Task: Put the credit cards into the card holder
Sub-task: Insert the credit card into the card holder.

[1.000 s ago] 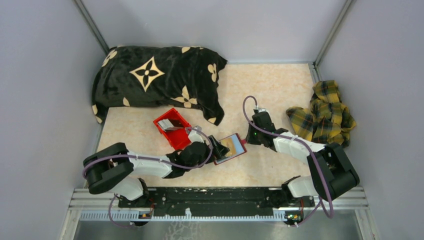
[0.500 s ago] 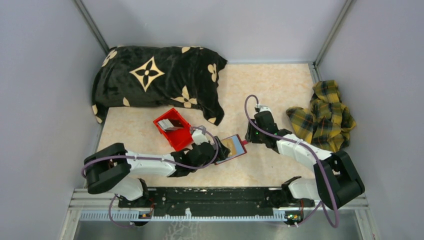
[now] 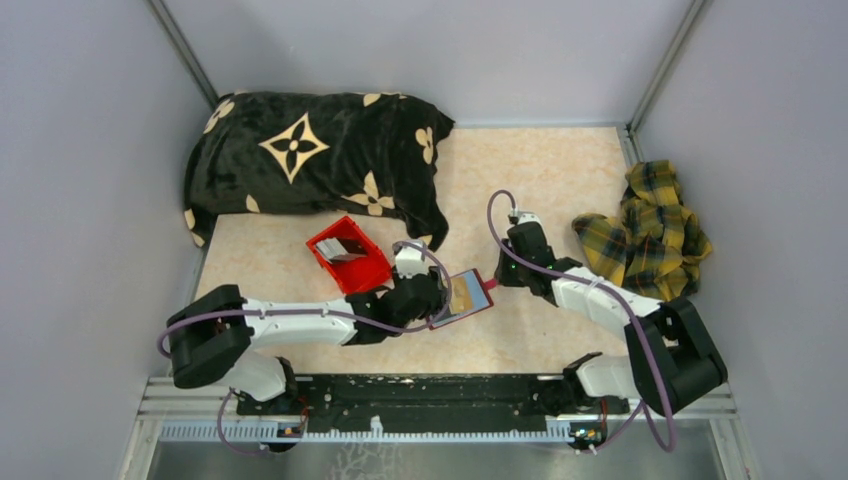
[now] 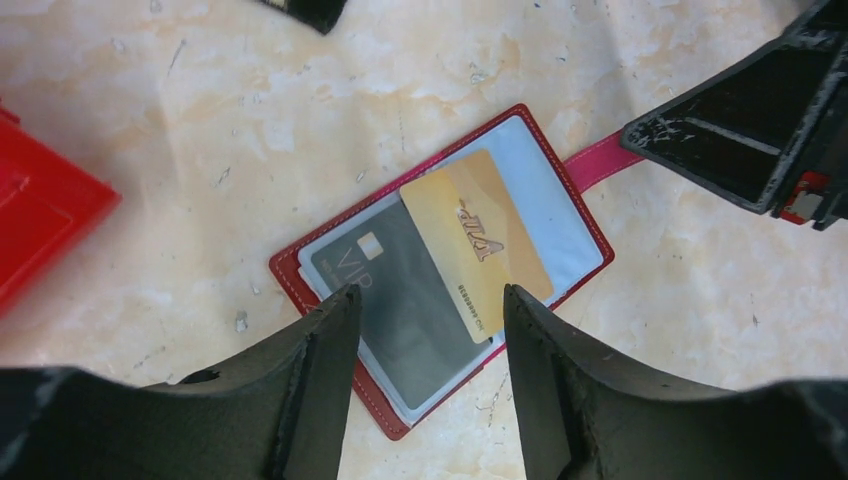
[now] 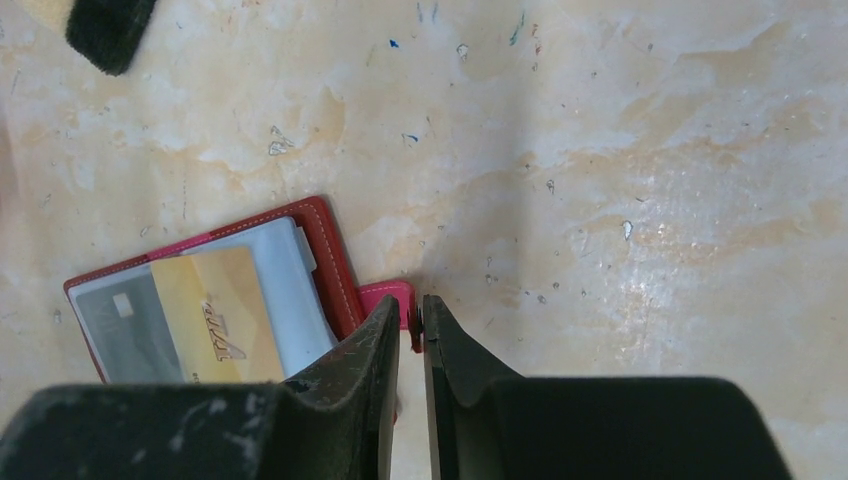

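1. A dark-red leather-like folding card holder point(image 4: 565, 215) lies open and flat near the middle of the pale marbled worktop point(image 4: 200, 120). Its light blue-grey lining faces up, and it sits between the two arms.
2. Two credit cards point(image 5: 215, 320) rest on that lining. A grey card point(image 4: 400, 300) marked VIP lies underneath, and a gold card point(image 4: 478, 245) sits slantwise across its right part. Whether either is tucked into a pocket cannot be told.
3. The left claw point(image 4: 430, 300) hangs over the cards with its jaws part-way apart and nothing gripped. One finger is above the grey card's left edge, the other above the gold card's lower corner. Contact cannot be judged.
4. The right claw point(image 5: 410, 310) is narrowed to a slit and pinches the card holder by the pink snap tab point(image 5: 385, 295) at its right edge.
5. A bright red plastic bin point(image 3: 362, 275) stands just left of the left claw, with more pale cards point(image 3: 343, 247) upright inside.
6. A black cushion with a tan flower pattern point(image 3: 300, 160) lies at the far left. A crumpled yellow plaid cloth point(image 3: 650, 225) lies at the right edge.
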Tool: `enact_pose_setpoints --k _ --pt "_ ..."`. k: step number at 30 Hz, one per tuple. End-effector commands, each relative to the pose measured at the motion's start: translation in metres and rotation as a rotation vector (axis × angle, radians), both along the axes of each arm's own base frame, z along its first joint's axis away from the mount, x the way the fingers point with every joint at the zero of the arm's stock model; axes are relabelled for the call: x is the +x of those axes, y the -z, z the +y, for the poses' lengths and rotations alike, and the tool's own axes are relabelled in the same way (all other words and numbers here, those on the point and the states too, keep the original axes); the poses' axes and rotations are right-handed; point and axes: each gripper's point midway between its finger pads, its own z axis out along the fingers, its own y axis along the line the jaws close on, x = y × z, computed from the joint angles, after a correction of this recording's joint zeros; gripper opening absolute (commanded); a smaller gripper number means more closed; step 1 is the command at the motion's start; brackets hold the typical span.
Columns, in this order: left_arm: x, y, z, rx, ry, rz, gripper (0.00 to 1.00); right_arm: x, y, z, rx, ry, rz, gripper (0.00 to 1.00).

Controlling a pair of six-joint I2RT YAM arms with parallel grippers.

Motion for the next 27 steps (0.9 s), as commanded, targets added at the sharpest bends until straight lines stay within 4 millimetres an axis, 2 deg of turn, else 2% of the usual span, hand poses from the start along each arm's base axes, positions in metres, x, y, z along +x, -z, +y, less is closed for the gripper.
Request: enact_pose_setpoints --k 1,7,10,27 --pt "0.004 -0.002 -0.005 0.140 0.086 -0.059 0.58 0.019 -0.016 0.011 0.021 -0.012 -0.062 0.15" --pt "0.005 0.015 -0.017 0.240 0.164 -0.044 0.41 0.019 -0.011 0.011 0.016 -0.016 -0.051 0.14" --pt "0.005 0.026 -0.020 0.302 0.188 -0.022 0.28 0.019 -0.010 0.012 0.021 -0.019 -0.049 0.13" --pt "0.001 0.061 -0.022 0.403 0.240 0.031 0.25 0.017 -0.008 0.012 0.024 -0.023 -0.051 0.11"
